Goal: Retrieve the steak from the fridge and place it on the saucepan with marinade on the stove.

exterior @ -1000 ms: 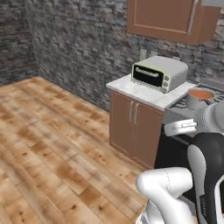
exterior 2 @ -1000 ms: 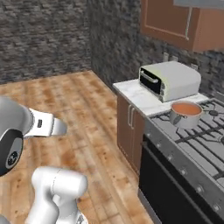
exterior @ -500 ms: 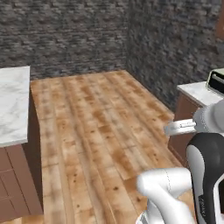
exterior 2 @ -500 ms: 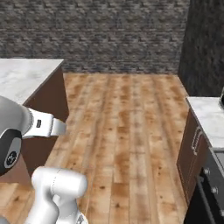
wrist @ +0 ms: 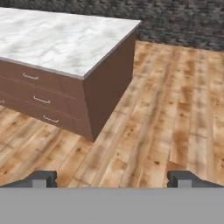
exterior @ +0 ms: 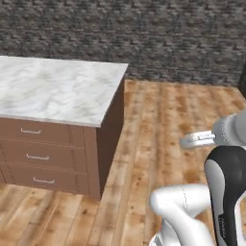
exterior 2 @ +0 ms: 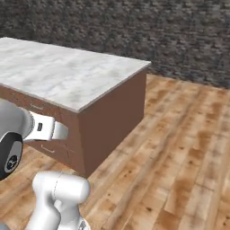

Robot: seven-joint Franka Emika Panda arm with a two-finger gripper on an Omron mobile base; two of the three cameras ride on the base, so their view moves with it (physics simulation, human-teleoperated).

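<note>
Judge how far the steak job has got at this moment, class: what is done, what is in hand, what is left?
Done: nothing visible. The end effector is open and empty, its fingertips wide apart. In hand: the robot faces a marble-topped island with drawers across the wooden floor, apparently in transit. Left: reaching the fridge, taking the steak, carrying it to the saucepan.

Three forward-down views sharing one marble-topped island (exterior: 57,86).

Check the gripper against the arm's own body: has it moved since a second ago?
No. The gripper stays wide open, the forearm holding its place; the base turned, bringing the island into view.
</note>
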